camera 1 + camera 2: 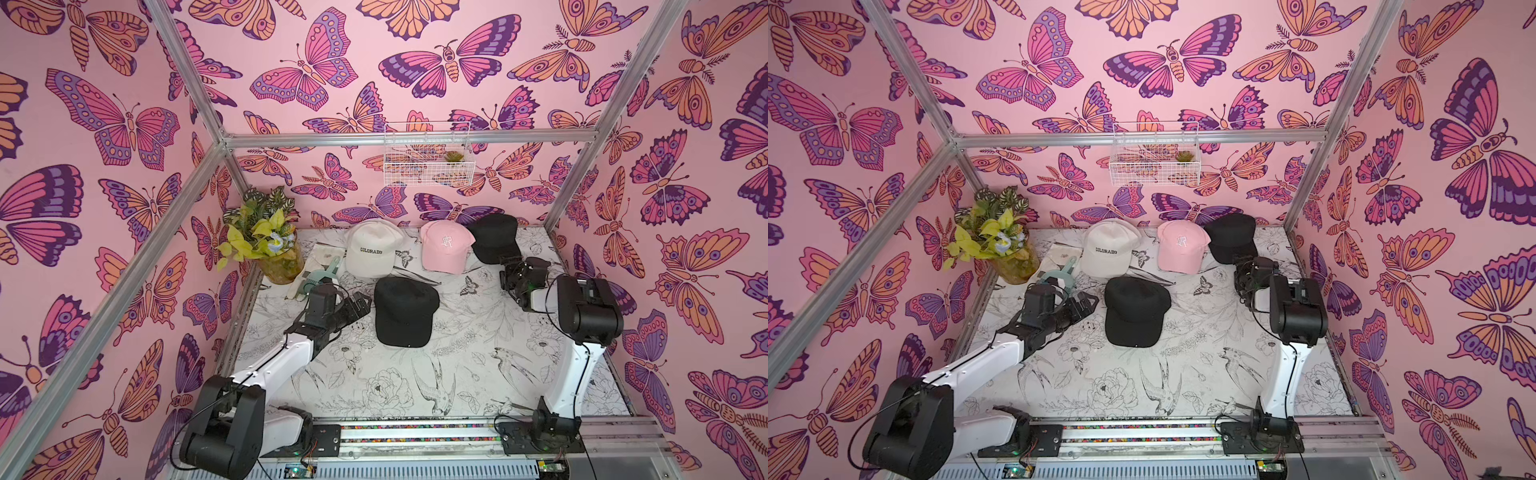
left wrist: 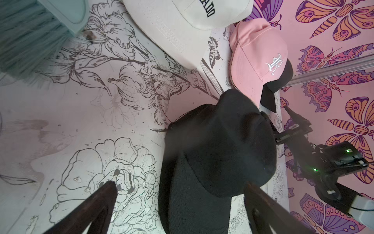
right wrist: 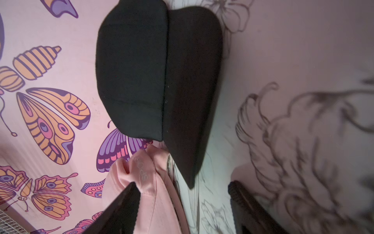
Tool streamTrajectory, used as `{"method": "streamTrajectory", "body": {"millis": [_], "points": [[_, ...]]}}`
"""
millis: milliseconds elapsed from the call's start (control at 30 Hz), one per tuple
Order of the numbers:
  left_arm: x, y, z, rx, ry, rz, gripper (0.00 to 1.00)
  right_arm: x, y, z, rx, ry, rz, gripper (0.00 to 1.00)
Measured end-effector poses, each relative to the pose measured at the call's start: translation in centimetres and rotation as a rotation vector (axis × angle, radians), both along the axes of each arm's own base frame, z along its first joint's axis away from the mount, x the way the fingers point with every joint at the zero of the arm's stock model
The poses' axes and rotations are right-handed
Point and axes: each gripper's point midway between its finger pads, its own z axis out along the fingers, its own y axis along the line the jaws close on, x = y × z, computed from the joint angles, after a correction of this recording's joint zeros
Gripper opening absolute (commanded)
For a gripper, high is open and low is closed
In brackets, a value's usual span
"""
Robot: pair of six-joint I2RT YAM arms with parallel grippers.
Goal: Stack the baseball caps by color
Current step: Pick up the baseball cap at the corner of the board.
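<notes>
Lying mid-table, one black cap [image 1: 405,311] is left unstacked between the spread, empty left gripper [image 1: 360,305] at 9 o'clock and the parted, empty right gripper [image 1: 509,264] at 2 o'clock.

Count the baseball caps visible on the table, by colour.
cream-white cap: 1
pink cap: 1
black caps: 2, the mid-table black cap and the back black cap
Total: 4 showing; whether any caps are nested beneath others cannot be told.
</notes>
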Motion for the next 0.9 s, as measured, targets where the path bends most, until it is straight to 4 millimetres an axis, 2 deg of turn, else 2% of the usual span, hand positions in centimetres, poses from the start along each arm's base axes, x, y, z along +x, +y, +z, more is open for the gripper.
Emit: {"method": "streamTrajectory", "body": {"millis": [167, 267, 433, 600, 633, 733, 900], "points": [[0.1, 0.1, 0.0, -0.003, -0.002, 0.005, 1.0, 3.3, -0.5, -0.1, 0.047, -0.084, -0.03, 0.68], [0.2, 0.1, 0.1, -0.006, -0.009, 0.006, 1.0, 4.9, -0.8, 0.0, 0.076, -0.137, -0.048, 0.63], [0.1, 0.3, -0.2, -0.01, -0.013, 0.012, 1.0, 6.1, -1.5, -0.2, 0.084, -0.178, -0.084, 0.39], [0.1, 0.2, -0.3, -0.019, -0.02, 0.009, 1.0, 6.0, -2.3, 0.2, 0.056, -0.206, -0.122, 0.03], [0.1, 0.1, -0.3, -0.023, -0.021, 0.009, 1.0, 5.9, -2.4, 0.3, 0.056, -0.213, -0.129, 0.0], [0.2, -0.1, 0.1, -0.038, -0.037, 0.002, 1.0, 4.8, -2.8, 0.8, 0.042, -0.223, -0.151, 0.0], [0.2, -0.2, -0.1, -0.046, -0.056, -0.003, 1.0, 2.5, -3.9, 2.9, 0.001, -0.239, -0.173, 0.0]]}}
